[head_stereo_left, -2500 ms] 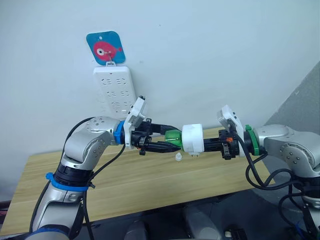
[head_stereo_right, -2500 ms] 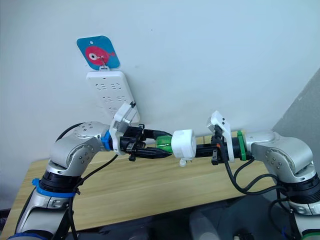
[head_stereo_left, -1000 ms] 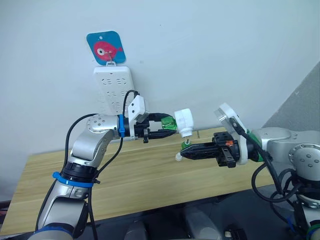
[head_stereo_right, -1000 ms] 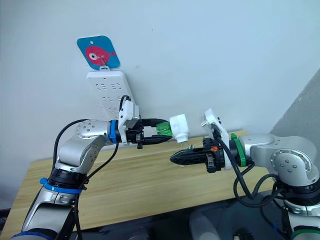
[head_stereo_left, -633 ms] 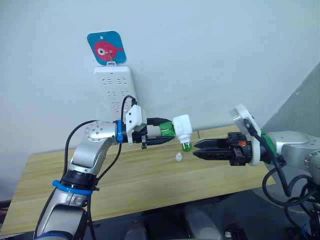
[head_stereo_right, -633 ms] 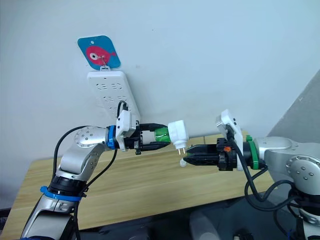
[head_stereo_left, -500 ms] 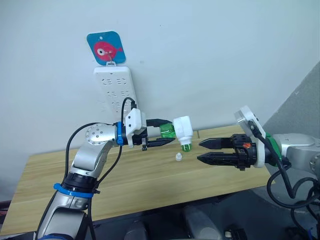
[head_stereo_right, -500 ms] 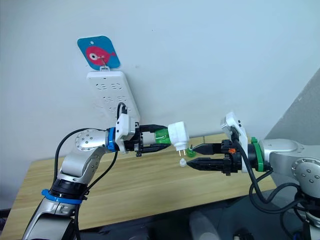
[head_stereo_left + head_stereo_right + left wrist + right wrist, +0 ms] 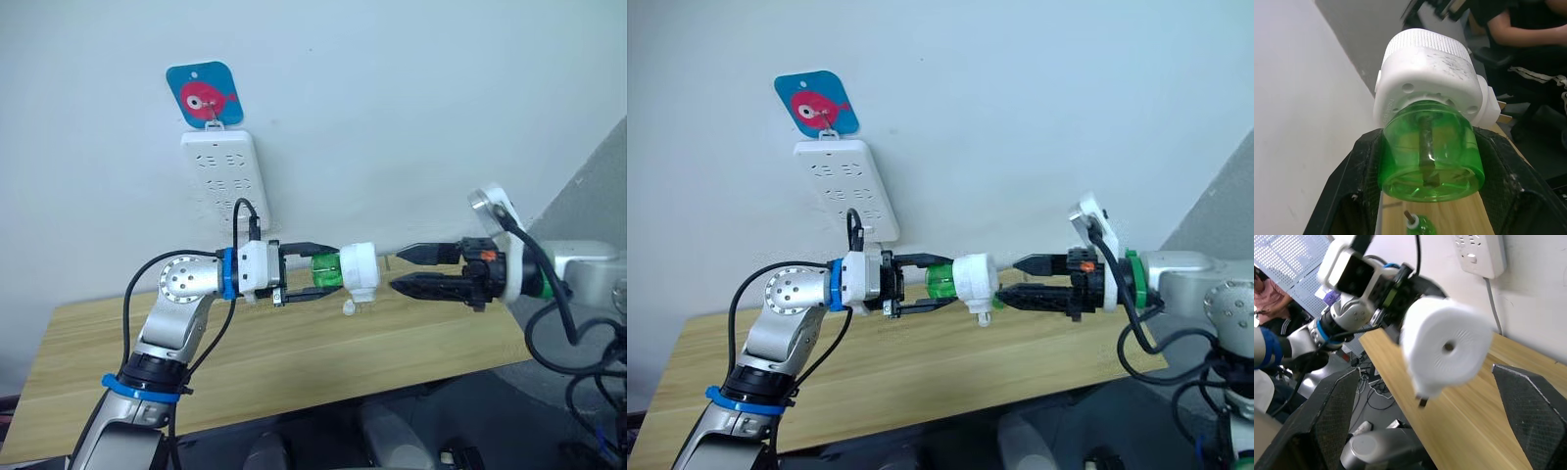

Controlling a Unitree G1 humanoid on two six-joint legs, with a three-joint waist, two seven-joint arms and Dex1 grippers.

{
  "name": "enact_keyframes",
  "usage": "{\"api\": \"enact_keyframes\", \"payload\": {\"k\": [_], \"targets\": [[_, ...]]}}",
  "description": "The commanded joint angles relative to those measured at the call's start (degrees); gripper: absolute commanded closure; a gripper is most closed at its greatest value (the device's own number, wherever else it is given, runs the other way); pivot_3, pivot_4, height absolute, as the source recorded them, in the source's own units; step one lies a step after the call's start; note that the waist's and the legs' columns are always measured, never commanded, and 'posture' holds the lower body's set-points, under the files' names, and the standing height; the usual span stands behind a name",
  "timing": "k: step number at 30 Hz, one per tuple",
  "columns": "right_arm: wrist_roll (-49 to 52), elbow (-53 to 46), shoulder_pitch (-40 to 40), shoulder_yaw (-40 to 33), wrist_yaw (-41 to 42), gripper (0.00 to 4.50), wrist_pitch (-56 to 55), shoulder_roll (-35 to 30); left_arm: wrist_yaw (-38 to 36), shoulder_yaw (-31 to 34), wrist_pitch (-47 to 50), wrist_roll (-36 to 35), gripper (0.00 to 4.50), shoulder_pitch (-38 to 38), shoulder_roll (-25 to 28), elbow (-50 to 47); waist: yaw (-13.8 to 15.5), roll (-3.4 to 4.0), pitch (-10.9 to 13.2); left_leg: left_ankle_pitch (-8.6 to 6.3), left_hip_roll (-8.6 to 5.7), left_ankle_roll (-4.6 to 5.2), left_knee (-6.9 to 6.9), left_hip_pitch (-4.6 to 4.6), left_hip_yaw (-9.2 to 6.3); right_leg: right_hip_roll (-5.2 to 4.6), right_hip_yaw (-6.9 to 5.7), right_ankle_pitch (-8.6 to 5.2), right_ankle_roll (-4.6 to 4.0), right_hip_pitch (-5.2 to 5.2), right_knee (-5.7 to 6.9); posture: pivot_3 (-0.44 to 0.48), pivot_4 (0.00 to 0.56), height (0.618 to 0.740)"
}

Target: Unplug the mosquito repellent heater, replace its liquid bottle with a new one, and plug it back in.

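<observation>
The mosquito repellent heater [image 9: 359, 268] is a white rounded unit held in the air above the table, lying sideways with its domed face and small dark hole [image 9: 1448, 347] towards my right gripper. A green liquid bottle [image 9: 1430, 152] is fitted into its back. My left gripper [image 9: 330, 268] is shut on that bottle, one finger [image 9: 1359, 176] on each side. My right gripper [image 9: 404, 270] is open just right of the heater, level with it and not touching. In the right wrist view its fingers [image 9: 1332, 421] stand wide on either side of the heater.
A white power strip [image 9: 223, 176] hangs on the wall under a blue fish tag [image 9: 204, 96]. The wooden table [image 9: 245, 362] carries a small white cap [image 9: 349, 308] and another green bottle [image 9: 1421, 228] below the heater. A person [image 9: 1528, 29] sits beyond the table.
My right gripper went from shut to open and rose level with the heater. My left arm lowered the heater and bottle a little, still lying sideways, facing the right gripper.
</observation>
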Motion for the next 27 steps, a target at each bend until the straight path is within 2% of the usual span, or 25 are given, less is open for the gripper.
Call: {"api": "enact_keyframes", "payload": {"k": [1, 5, 17, 27], "targets": [[1.78, 1.82, -3.56, 0.75, -1.66, 0.00, 1.45, 1.00, -0.23, 0.69, -3.31, -0.08, 2.22, 0.15, 0.13, -1.84, 0.02, 0.00, 0.00, 0.00, 0.00, 0.00, 0.00, 0.00, 0.00, 0.00, 0.00, 0.01, -0.01, 0.00, 0.00, -0.241, 0.091, 0.740], [1.36, 4.52, -5.21, 0.93, -1.24, 0.00, 1.63, 2.50, -0.57, 0.45, -5.33, 0.20, 2.22, 0.46, 0.51, -1.75, 0.13, 0.00, -0.01, 0.00, 0.00, 0.00, 0.01, -0.02, -0.02, -0.01, -0.02, 0.03, -0.05, 0.00, -0.01, -0.226, 0.086, 0.740], [1.02, 4.43, -7.31, 4.43, 2.45, 0.00, 5.64, 2.85, -1.14, 0.25, -8.97, 0.36, 2.22, 0.67, 0.03, -0.98, 0.04, 0.00, -0.01, 0.00, 0.00, 0.01, 0.01, -0.01, -0.02, 0.00, -0.02, 0.04, -0.07, 0.00, 0.01, -0.227, 0.082, 0.740], [0.29, 5.62, -8.75, 5.77, 1.99, 0.00, 5.78, 6.32, -1.47, -0.19, -11.01, 0.21, 2.22, 1.10, -0.06, -0.34, 0.02, 0.00, -0.02, 0.00, 0.00, 0.01, 0.01, -0.01, -0.03, -0.01, -0.04, 0.05, -0.08, 0.00, 0.01, -0.225, 0.079, 0.740]]}}
